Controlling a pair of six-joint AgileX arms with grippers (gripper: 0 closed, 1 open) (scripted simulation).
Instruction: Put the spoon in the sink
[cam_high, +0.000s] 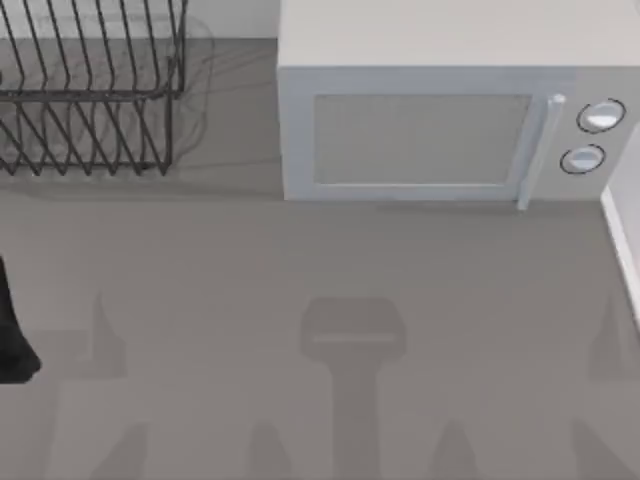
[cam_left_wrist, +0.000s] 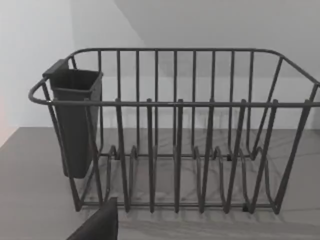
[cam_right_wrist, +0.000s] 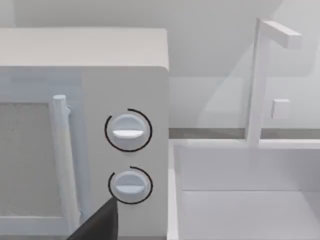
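From above I see a wire dish rack (cam_high: 90, 90) at ten o'clock on the grey worktop (cam_high: 330, 260), a white microwave (cam_high: 440, 110) at one o'clock, and the sink (cam_right_wrist: 240, 200) just beside it at three o'clock. I cannot tell either end effector's state, nor where the spoon is.

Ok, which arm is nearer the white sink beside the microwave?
Right. The right arm faces the white sink from close by; the left arm is at the table's left edge, facing the dark wire rack.
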